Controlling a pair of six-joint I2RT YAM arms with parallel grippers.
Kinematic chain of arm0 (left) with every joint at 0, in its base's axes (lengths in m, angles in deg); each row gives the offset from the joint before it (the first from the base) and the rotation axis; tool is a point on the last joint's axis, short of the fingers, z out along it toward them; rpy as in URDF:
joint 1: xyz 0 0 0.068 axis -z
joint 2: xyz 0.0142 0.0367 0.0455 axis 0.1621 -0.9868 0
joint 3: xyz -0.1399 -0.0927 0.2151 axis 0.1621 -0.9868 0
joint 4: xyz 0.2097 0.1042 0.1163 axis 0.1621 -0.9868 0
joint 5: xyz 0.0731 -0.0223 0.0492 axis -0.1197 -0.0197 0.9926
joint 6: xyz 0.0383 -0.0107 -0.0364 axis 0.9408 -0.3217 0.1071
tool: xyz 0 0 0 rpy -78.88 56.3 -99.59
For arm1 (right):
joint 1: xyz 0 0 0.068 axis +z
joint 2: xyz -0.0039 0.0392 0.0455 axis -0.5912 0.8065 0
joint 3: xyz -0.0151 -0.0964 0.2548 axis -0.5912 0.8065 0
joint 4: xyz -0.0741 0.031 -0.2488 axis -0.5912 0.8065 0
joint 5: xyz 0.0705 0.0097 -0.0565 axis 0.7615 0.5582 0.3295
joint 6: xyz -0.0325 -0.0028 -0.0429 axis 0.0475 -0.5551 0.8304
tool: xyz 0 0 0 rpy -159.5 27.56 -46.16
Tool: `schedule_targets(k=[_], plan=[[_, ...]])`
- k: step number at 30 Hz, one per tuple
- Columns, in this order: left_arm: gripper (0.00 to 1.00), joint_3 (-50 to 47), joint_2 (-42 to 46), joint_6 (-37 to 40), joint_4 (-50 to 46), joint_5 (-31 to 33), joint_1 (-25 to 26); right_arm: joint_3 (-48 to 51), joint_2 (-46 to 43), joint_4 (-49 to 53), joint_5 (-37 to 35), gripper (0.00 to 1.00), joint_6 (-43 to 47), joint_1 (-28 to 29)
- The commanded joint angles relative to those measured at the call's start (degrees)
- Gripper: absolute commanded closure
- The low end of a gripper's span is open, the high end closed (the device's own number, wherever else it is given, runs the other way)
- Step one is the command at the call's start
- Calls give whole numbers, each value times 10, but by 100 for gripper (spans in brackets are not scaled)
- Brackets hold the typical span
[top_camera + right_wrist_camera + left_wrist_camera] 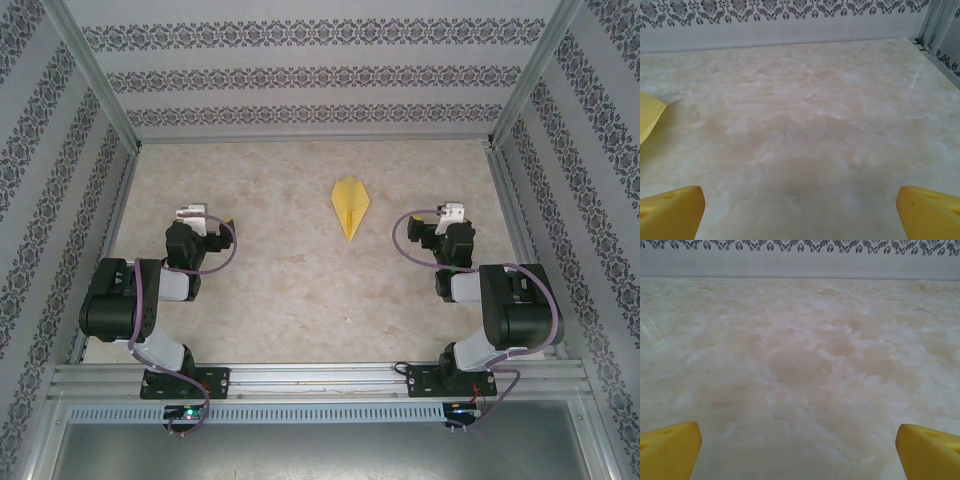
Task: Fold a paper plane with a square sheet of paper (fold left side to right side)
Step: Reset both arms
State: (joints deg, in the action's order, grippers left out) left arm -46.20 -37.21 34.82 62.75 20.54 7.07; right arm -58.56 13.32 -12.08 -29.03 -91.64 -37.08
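Marbled beige worktop (300, 300), patterned walls (310, 75), paper plane (350, 207) lying flat on the worktop.
Left hand (800, 452) left of the plane, right hand (800, 210) right of it, both well apart from it, spread wide, holding nothing.

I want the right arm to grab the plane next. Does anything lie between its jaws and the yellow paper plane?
Nothing visible does. Bare marbled beige tabletop lies between the open right gripper and the yellow folded paper plane, which sits to that gripper's left and a little farther out.
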Motion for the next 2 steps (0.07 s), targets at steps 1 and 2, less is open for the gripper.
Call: schedule_targets(k=[1,2], plan=[[1,-4,5,7,-7,2,-4,-12,-4,-2,-3,2,14,8],[1,-3,5,7,-7,2,-4,-11,-5,-3,-4,2,14,8]])
